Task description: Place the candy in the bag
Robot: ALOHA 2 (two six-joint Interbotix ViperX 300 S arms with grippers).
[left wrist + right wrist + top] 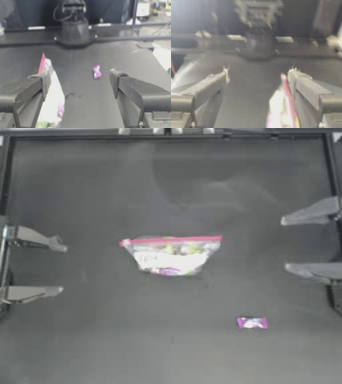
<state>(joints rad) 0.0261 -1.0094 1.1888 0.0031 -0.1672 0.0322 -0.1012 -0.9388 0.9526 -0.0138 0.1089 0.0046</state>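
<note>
The bag (171, 254), clear plastic with a pink-red strip along its mouth, lies flat in the middle of the table, with coloured and white contents showing through. The candy (252, 322), a small pink-magenta wrapped sweet, lies alone on the table nearer the front and to the right of the bag. My left gripper (63, 269) is drawn back at the left edge, open and empty. My right gripper (286, 244) is at the right edge, also open and empty. The left wrist view shows the candy (97, 71) ahead between its jaws and the bag (53, 95) beside one jaw. The right wrist view shows the bag (281, 107).
The dark table (100, 338) has a raised frame along its back and sides. The right arm's base (74, 25) shows far off in the left wrist view, and the left arm's base (258, 25) in the right wrist view.
</note>
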